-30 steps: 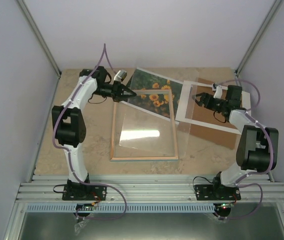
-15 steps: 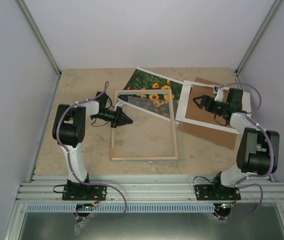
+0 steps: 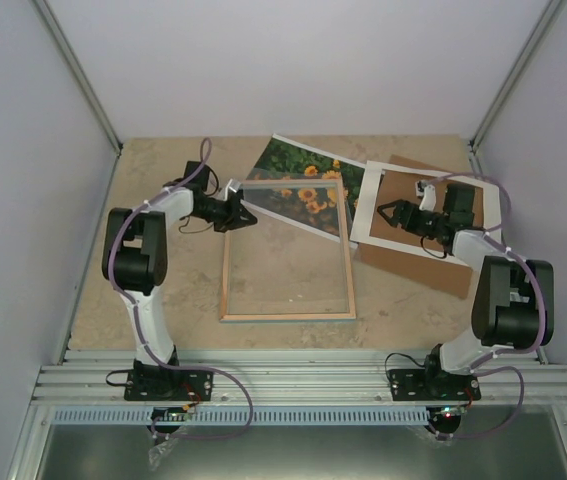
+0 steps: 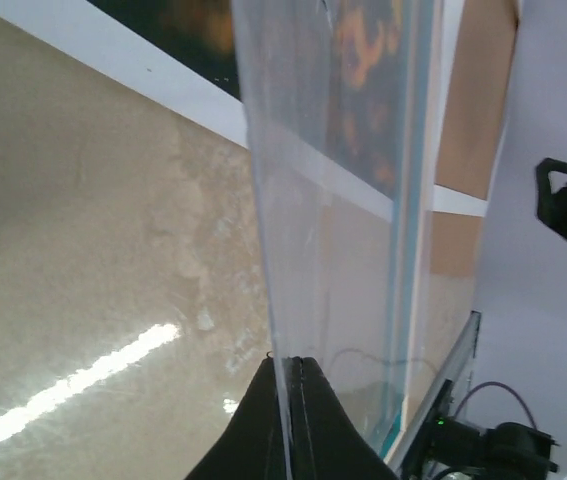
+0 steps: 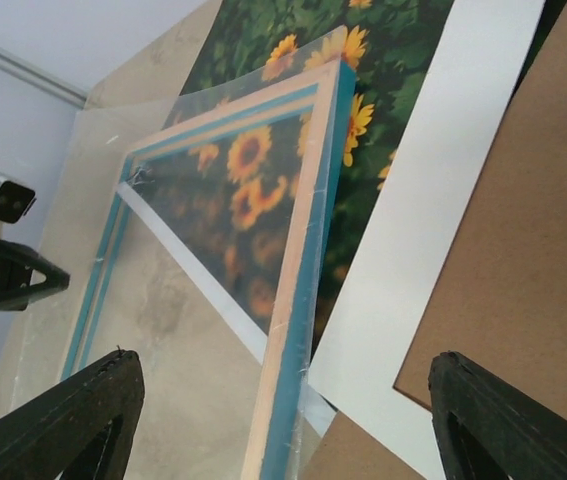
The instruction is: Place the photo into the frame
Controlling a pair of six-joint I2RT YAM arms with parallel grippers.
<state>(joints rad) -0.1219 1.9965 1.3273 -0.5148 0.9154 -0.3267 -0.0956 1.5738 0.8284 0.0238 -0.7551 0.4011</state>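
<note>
At the centre of the counter (image 3: 163, 290), the frame (image 3: 288, 316) lies flat, light wood side up, with its blue face showing only along the edges in the right wrist view. Its far rail overlaps the photo (image 3: 298, 165), which lies askew toward the far edge of the counter. The near part of the print sits beneath the frame and its flowers are visible through the glazing.

The clear pane (image 4: 343, 300) appears raised off the far rail. The left claw (image 3: 246, 217) is clamped on the pane's thin edge at the frame's far left corner, fingers pressed together on the sheet.

Just beside the frame's right rail, a white mat (image 3: 365, 200) rests on a brown backing board (image 3: 433, 270) toward the right edge of the counter. The right claw (image 3: 387, 213) hangs over the mat's opening, fingers wide apart, holding nothing.
</note>
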